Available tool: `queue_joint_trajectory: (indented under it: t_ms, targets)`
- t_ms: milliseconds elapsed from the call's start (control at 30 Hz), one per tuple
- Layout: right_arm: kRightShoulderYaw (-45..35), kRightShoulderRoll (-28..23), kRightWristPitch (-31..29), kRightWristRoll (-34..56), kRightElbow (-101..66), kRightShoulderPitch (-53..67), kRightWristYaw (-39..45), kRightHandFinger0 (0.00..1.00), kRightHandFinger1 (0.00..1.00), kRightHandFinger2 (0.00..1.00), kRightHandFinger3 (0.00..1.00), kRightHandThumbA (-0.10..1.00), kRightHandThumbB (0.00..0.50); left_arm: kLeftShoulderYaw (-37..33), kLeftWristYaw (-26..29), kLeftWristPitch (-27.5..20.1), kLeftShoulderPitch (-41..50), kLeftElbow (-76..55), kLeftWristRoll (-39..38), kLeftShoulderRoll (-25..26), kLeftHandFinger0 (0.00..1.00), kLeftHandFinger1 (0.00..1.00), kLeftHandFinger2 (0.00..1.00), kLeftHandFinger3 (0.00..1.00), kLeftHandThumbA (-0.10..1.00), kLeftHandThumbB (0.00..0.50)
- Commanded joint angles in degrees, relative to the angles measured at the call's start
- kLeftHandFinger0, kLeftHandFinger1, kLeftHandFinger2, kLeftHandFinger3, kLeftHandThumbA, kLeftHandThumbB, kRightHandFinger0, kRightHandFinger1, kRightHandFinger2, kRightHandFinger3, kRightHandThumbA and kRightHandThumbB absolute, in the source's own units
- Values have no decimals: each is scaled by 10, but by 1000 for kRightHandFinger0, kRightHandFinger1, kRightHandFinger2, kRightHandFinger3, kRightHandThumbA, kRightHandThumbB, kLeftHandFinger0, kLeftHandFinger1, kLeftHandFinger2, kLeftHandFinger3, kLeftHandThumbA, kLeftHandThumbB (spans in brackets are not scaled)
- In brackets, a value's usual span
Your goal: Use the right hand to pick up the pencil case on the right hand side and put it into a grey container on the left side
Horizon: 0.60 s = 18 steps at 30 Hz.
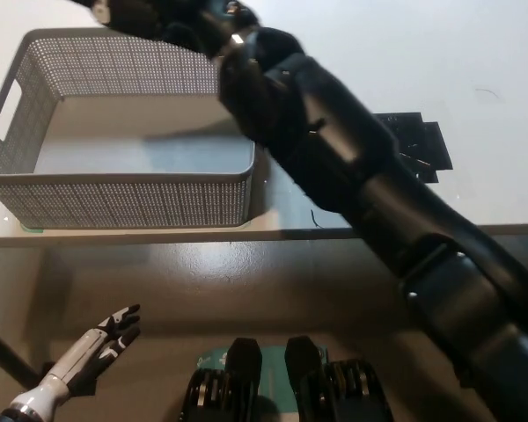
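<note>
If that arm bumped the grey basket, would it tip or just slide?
Probably slide: the basket is wide and low, so tipping looks unlikely. Its mesh walls suggest it is light for its size, and the table looks smooth, so a nudge could shift it easily.

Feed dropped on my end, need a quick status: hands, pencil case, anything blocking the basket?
Right hand above grey container's far rim, partly out of frame; grip and pencil case not discernible. Left hand open, resting below table edge. Nothing seen blocking the container.
</note>
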Motion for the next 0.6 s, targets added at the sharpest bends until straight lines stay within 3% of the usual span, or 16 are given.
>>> queue_joint_trajectory:
  t_ms: [0, 67, 100, 200, 233, 300, 333, 367, 400, 467, 500, 533, 567]
  targets:
    - [-5, 55, -40, -8, 102, -104, -70, 0, 134, 647, 558, -100, 205, -15, -16, -7, -10, -36, 15, 11, 1000, 1000, 979, 1000, 1000, 326]
    - [-4, 63, -52, -6, 142, -109, -82, 0, 83, 589, 557, -100, 197, -20, -11, -9, -13, -42, 25, 10, 1000, 1000, 979, 1000, 1000, 324]
    - [-3, 70, -58, -5, 169, -111, -87, 0, 92, 622, 605, -100, 203, -20, -12, -12, -13, -42, 20, 9, 1000, 1000, 971, 1000, 1000, 318]
    - [3, 81, -55, -5, 225, -114, -94, 0, 109, 640, 646, -100, 197, -9, -26, 33, -10, -60, -12, 1, 1000, 1000, 958, 1000, 1000, 363]
    - [4, 86, -56, -3, 244, -111, -93, 0, 114, 592, 588, -100, 211, -10, -30, 32, -10, -63, -13, 2, 1000, 1000, 959, 1000, 1000, 324]
    - [7, 91, -52, -1, 269, -105, -88, 0, 78, 460, 497, -100, 192, -18, -25, 10, -13, -62, 4, 6, 1000, 1000, 963, 1000, 1000, 291]
    - [8, 93, -50, -1, 279, -99, -89, 0, 40, 496, 560, -100, 188, -21, -18, 3, -15, -60, 18, 7, 1000, 1000, 957, 1000, 1000, 316]
    - [6, 95, -46, 2, 286, -95, -83, 0, 59, 521, 590, -100, 188, -22, -16, 3, -16, -62, 22, 7, 1000, 1000, 958, 1000, 1000, 306]
    - [6, 95, -41, 3, 291, -94, -80, 0, 120, 682, 727, -100, 207, -23, -15, 3, -18, -64, 26, 7, 1000, 999, 959, 1000, 1000, 289]
    - [7, 97, -29, 3, 300, -85, -73, 0, 165, 642, 691, -100, 251, -28, -5, -6, -19, -66, 45, 10, 1000, 999, 958, 1000, 1000, 273]
    - [11, 96, -27, -1, 303, -81, -70, 5, 183, 576, 656, -83, 282, -31, -5, -7, -21, -67, 53, 13, 1000, 1000, 959, 1000, 1000, 295]
    - [12, 96, -20, 0, 306, -80, -56, 53, 238, 483, 520, 153, 266, -32, -5, -14, -24, -64, 55, 14, 1000, 996, 954, 1000, 1000, 290]
    - [13, 95, -11, 1, 309, -81, -35, 227, 429, 623, 606, 313, 267, -33, -3, -13, -25, -66, 60, 15, 1000, 993, 948, 1000, 1000, 296]
